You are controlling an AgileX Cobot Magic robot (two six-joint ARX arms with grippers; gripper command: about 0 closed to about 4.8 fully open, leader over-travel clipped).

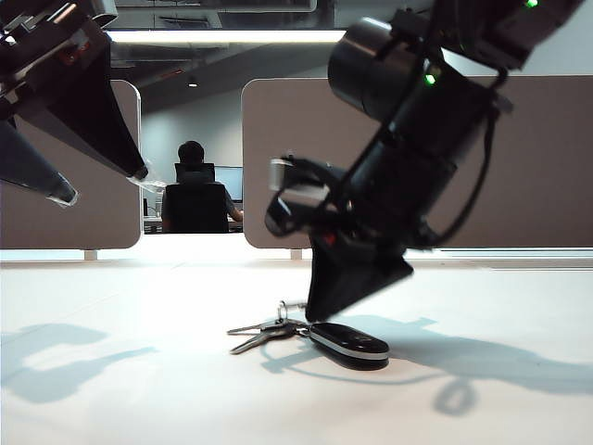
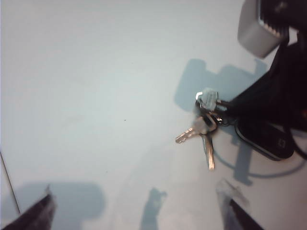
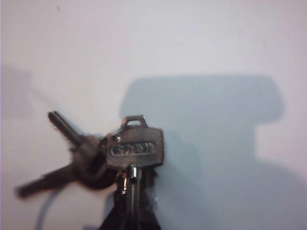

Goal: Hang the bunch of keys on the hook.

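Note:
The bunch of keys (image 1: pixel 269 327) lies on the white table with its black fob (image 1: pixel 350 343) beside it. My right gripper (image 1: pixel 313 311) reaches down onto the bunch from the right. In the right wrist view it (image 3: pixel 130 213) is shut on the blade of one silver key (image 3: pixel 135 148), and the other keys (image 3: pixel 72 158) fan out beside that one. From the left wrist view the bunch of keys (image 2: pixel 204 127) and fob (image 2: pixel 266 139) show ahead, with my left gripper (image 2: pixel 136 215) open and well short of them. My left gripper (image 1: pixel 100 183) hangs high at the left. The hook is out of view.
The white table (image 1: pixel 139 389) stretches wide around the keys. Grey partition panels (image 1: pixel 537 167) stand behind its far edge, and a person sits at a desk (image 1: pixel 195 199) in the gap between them. Arm shadows fall on the table at left and right.

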